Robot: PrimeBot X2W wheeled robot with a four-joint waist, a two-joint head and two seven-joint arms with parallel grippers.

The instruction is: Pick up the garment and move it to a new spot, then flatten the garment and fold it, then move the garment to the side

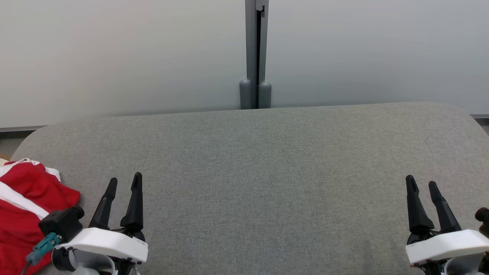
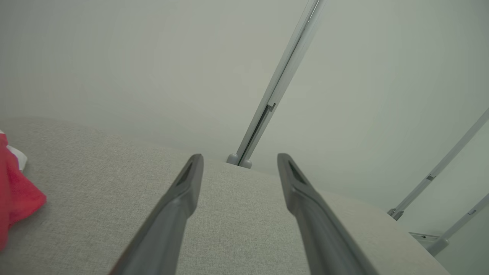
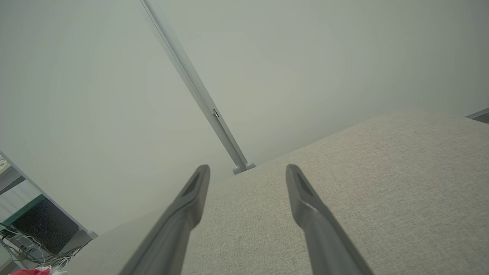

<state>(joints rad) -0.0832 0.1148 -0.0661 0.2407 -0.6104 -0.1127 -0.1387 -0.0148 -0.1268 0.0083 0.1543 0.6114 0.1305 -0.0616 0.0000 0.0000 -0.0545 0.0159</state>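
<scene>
Head view: we find the garment [image 1: 26,202] crumpled at lower left on the grey cushion [image 1: 267,172], beside our left gripper [image 1: 125,177] — spread and empty, likely readied to reach it. Left wrist view: the red at the left edge is presumably it. Right wrist view: our right gripper [image 3: 244,167] gapes too, empty.

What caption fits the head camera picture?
Left gripper and right gripper, both open, above grey cushion; red garment bunched at left.

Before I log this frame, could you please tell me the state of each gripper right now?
Left gripper: open, holding nothing.
Right gripper: open, holding nothing.
</scene>
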